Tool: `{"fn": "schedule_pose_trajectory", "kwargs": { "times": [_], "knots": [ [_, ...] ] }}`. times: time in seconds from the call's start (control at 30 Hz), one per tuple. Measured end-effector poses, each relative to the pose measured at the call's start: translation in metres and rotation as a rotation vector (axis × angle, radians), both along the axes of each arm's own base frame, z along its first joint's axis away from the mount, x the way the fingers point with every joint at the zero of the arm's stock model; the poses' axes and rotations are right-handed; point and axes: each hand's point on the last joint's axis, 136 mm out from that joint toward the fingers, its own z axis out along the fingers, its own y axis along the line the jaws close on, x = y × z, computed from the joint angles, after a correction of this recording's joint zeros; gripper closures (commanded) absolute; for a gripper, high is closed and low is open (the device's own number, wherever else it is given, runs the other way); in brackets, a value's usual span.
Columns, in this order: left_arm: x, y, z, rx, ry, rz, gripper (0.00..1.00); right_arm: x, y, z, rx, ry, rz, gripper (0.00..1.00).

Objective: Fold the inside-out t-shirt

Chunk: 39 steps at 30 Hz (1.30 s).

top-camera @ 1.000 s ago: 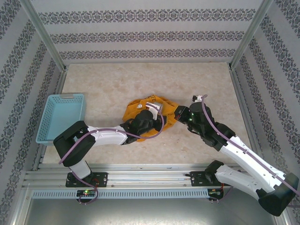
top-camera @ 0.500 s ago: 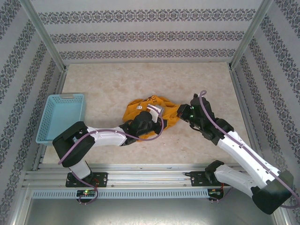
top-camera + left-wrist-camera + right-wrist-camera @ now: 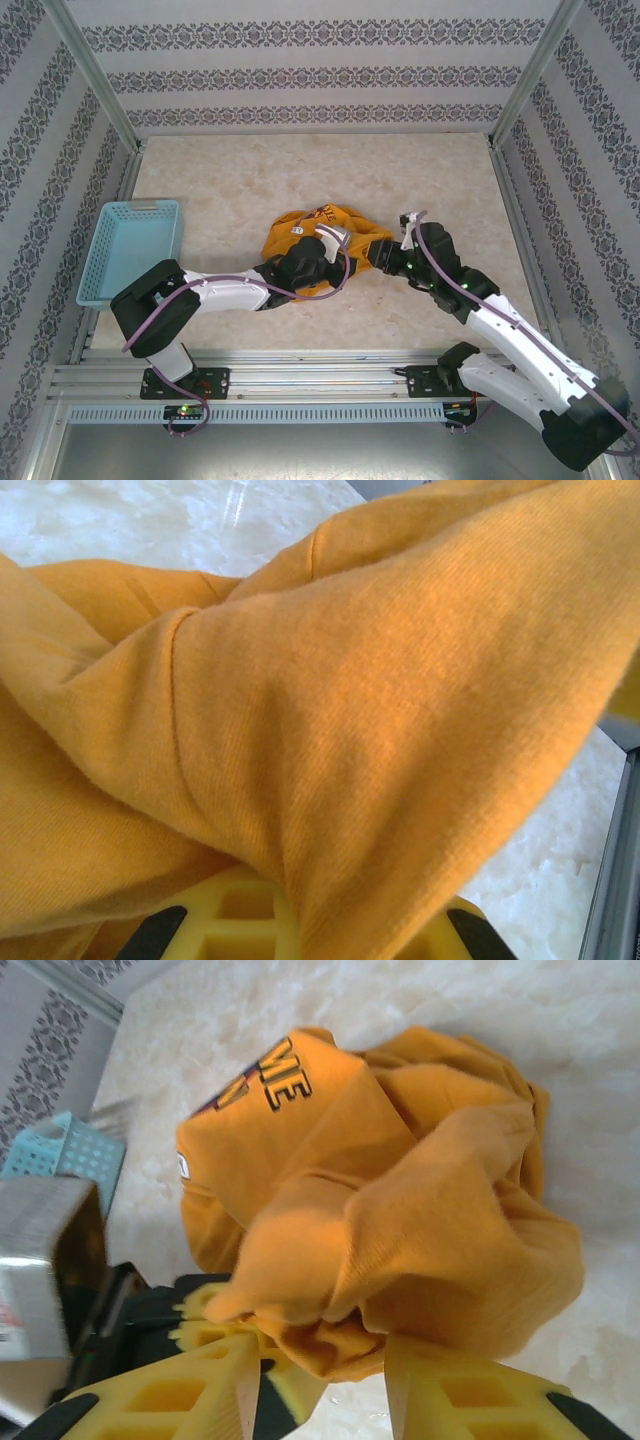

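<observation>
The left gripper (image 3: 335,925) is clamped on a fold of the inside-out t-shirt (image 3: 350,700); orange cloth rises from between its yellow fingers (image 3: 230,920) and drapes across the left wrist view. The right gripper (image 3: 320,1350) has its jaws apart, with a bunched lobe of cloth hanging just above and between the fingers (image 3: 460,1395). From above, the shirt lies crumpled in a heap at the middle of the marble-patterned table (image 3: 300,170), between the two grippers, the left at its near side and the right at its right edge. Part of the lettering (image 3: 285,1075) faces up. A light blue basket (image 3: 142,207) sits well apart at the table's left edge
</observation>
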Motion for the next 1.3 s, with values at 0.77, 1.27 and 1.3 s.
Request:
{"fn": "schedule_pose_trajectory", "kwargs": {
  "times": [0.77,1.27,1.3],
  "knots": [
    [-0.002,-0.009,0.01,-0.019,0.005,-0.037,1.0,0.035,-0.001,-0.019,-0.096,0.01,-0.074,0.66],
    [-0.002,-0.002,-0.001,0.024,0.011,-0.024,0.66,0.037,-0.009,-0.003,-0.12,0.005,-0.102,1.0],
    [-0.002,-0.001,-0.002,0.029,0.011,-0.017,0.7,0.035,-0.009,0.0,-0.114,0.003,-0.101,1.0]
  ]
}}
